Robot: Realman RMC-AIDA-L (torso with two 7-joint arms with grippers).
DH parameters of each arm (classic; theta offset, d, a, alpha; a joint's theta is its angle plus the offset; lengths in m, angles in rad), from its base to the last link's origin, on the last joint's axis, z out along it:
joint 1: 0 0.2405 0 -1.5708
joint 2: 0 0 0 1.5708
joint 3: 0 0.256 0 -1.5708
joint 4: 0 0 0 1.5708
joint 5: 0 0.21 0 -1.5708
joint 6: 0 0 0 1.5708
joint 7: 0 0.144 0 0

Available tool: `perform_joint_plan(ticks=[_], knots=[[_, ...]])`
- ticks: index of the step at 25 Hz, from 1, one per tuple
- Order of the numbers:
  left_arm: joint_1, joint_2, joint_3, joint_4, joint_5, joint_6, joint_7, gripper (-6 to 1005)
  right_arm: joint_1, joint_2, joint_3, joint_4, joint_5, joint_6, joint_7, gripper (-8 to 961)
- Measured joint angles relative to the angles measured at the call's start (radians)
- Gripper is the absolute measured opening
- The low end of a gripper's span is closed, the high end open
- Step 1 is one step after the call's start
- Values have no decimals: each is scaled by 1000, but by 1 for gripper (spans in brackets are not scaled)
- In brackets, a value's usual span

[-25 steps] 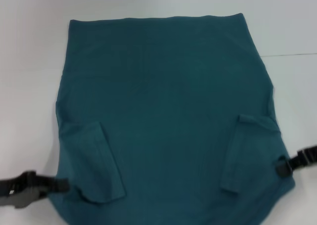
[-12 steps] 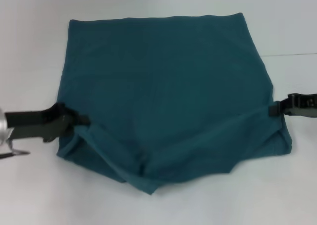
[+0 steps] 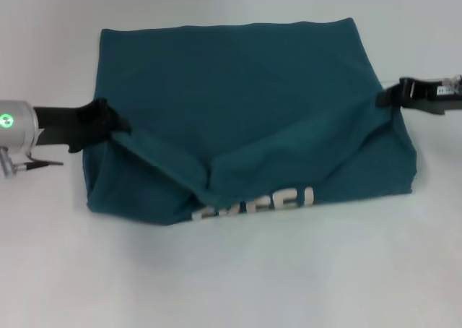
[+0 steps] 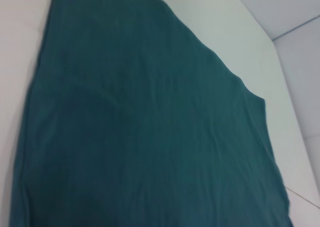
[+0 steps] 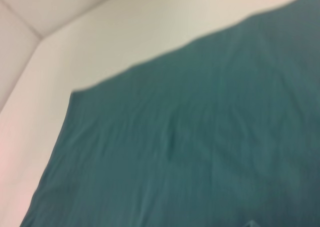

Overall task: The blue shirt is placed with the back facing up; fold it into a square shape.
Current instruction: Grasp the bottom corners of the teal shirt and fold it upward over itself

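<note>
The blue shirt (image 3: pixel 245 104) lies on the white table, its near part lifted and carried toward the far hem. The fold sags in the middle, and white lettering (image 3: pixel 260 205) shows on the turned-up underside. My left gripper (image 3: pixel 115 126) is shut on the shirt's left edge. My right gripper (image 3: pixel 386 97) is shut on its right edge. Both hold the cloth a little above the layer below. The shirt fills the left wrist view (image 4: pixel 140 127) and the right wrist view (image 5: pixel 200 152); no fingers show there.
The white table (image 3: pixel 231 277) surrounds the shirt. A thin seam line (image 3: pixel 433 78) runs across the table at the right, behind my right gripper.
Both grippers have carried the shirt's near edge away from me, toward the far hem. The near part has folded over, the folded sleeves are now hidden, and white lettering has come into view.
</note>
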Motion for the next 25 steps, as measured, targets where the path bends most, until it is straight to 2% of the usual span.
perform_joint_plan(ticks=[4,8,9,15,20,25], knots=[[-13,-12,66,-3,0,-111,-1,13,25,6,-46,40,1,134,6,76],[-16,-33,163,-8,1,-263,5,13,40,4,-129,112,1,275,6,80],[-16,-36,178,-12,1,-287,7,13,47,8,-169,141,1,345,4,81],[-32,-40,212,-49,1,-374,56,13,60,27,-248,190,0,488,-3,86],[-40,-41,215,-42,1,-392,63,14,72,34,-265,183,4,531,4,90],[-65,-34,212,-40,1,-409,59,14,88,27,-259,165,35,549,5,94]])
